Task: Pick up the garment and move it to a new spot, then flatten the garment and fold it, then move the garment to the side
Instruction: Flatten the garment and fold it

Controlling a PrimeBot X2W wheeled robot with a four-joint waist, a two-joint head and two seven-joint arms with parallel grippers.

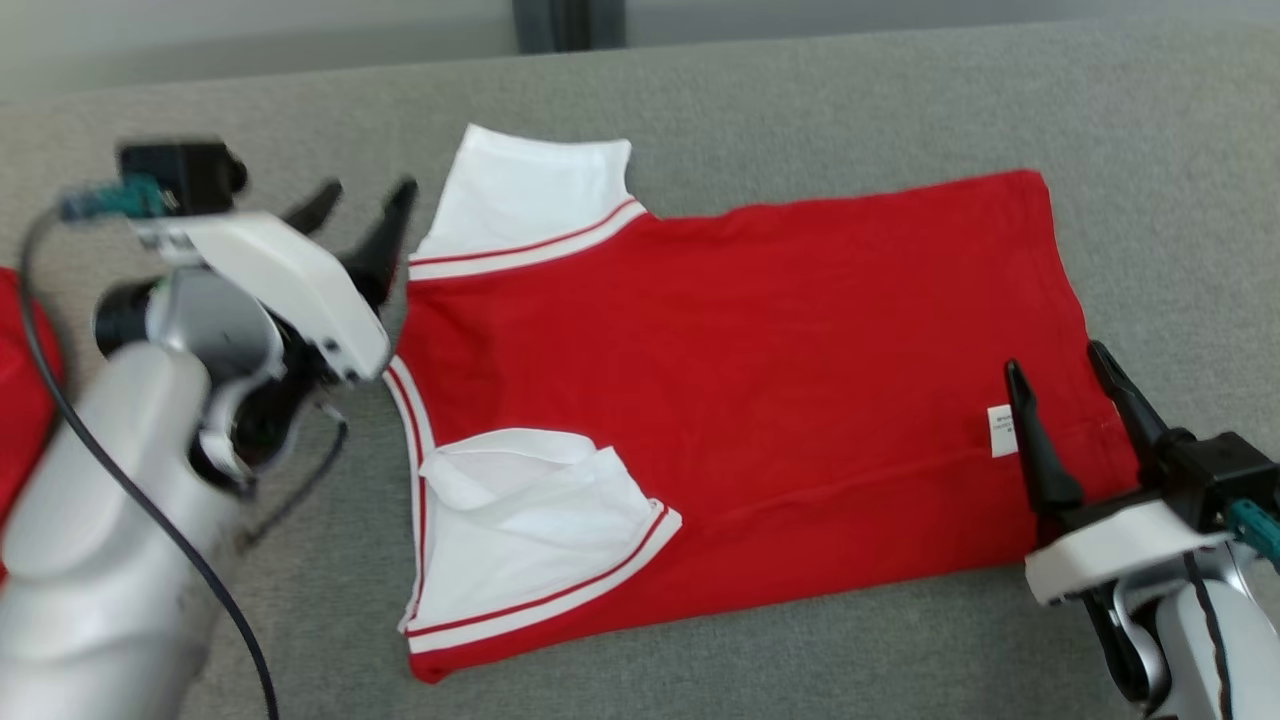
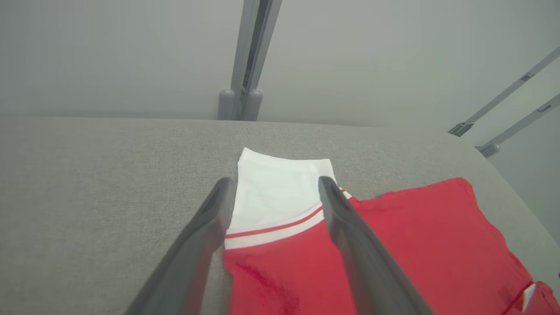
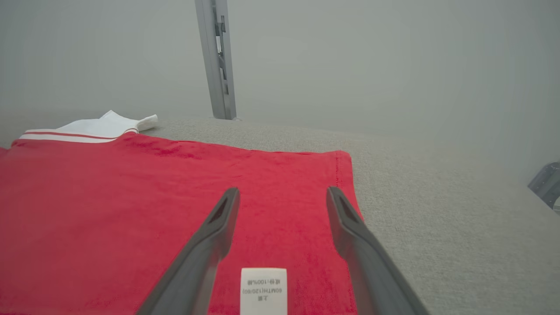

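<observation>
While the garment (image 1: 740, 400) is lying spread almost flat on the grey tabletop (image 1: 850, 110), its near white sleeve (image 1: 530, 530) is sitting rumpled and turned in over the red body, so flattening is looking not quite done. The left tool (image 1: 368, 187) is hovering released beside the far sleeve (image 1: 530, 195). The right tool (image 1: 1056, 358) is hanging released over the hem, by the label (image 1: 1001, 430). Next, each is likely needing to pinch an edge and draw the cloth taut before folding.

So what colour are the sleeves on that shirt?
The sleeves are white with a thin red stripe; head view shows it best.
</observation>
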